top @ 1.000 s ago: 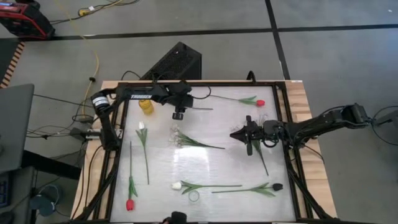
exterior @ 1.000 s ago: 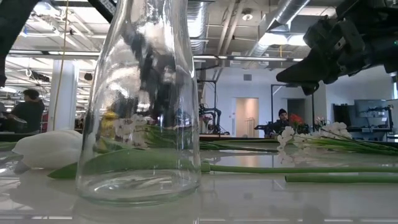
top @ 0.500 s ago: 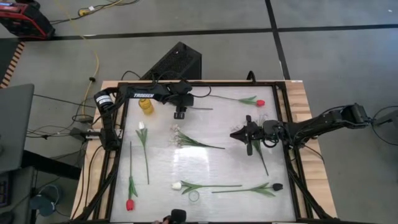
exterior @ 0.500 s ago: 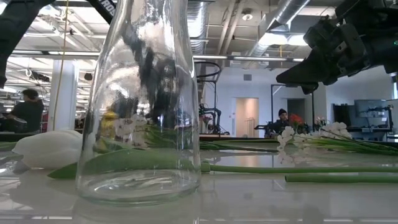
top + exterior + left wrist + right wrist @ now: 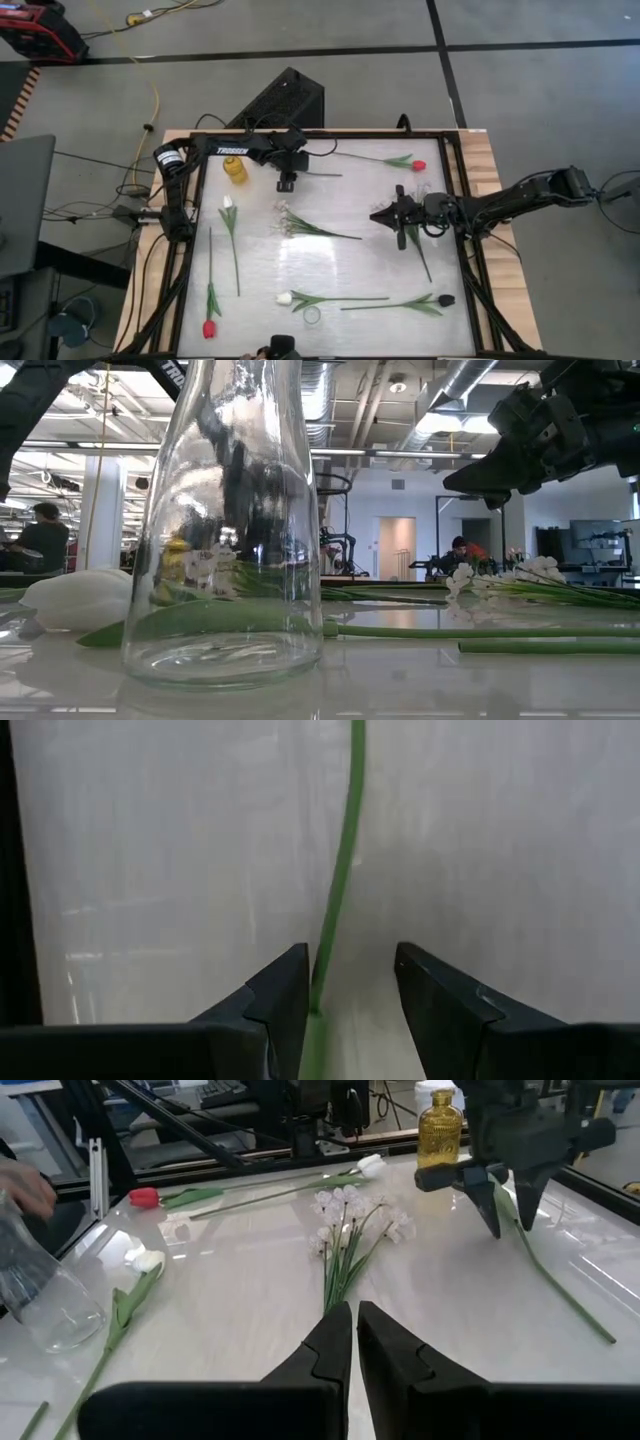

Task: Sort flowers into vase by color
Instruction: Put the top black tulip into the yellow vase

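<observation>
My left gripper [image 5: 287, 183] is open at the table's far side, beside the yellow vase [image 5: 236, 170]. Its fingers point down on either side of a thin green stem [image 5: 345, 840] lying on the table; the flower's head is hidden. My right gripper [image 5: 376, 214] is shut and hovers right of centre, above a white-blossom sprig [image 5: 418, 192]. Lying flat on the table are a red tulip [image 5: 418, 165], a white tulip [image 5: 228, 203], another blossom sprig [image 5: 285, 220], a second red tulip [image 5: 209, 328], a second white tulip [image 5: 283, 298] and a dark tulip [image 5: 446, 299]. A clear glass vase [image 5: 313, 315] stands at the near edge. My left gripper comes at the stem from above, with its fingers on either side of it. The stem [image 5: 322, 975] runs close along the inner side of one finger [image 5: 285, 990]. Whether that finger touches it, I cannot tell. The stem lies flat on the table.
The table has a raised black frame [image 5: 463, 200] around a white top. A person's hand [image 5: 20, 1185] shows beyond the near edge by the glass vase [image 5: 40, 1305]. Bare white surface lies around the centre, between the sprigs and the near flowers.
My left arm has shifted a little toward the table's far edge, while its gripper has stayed over the stem. My right arm has kept still.
</observation>
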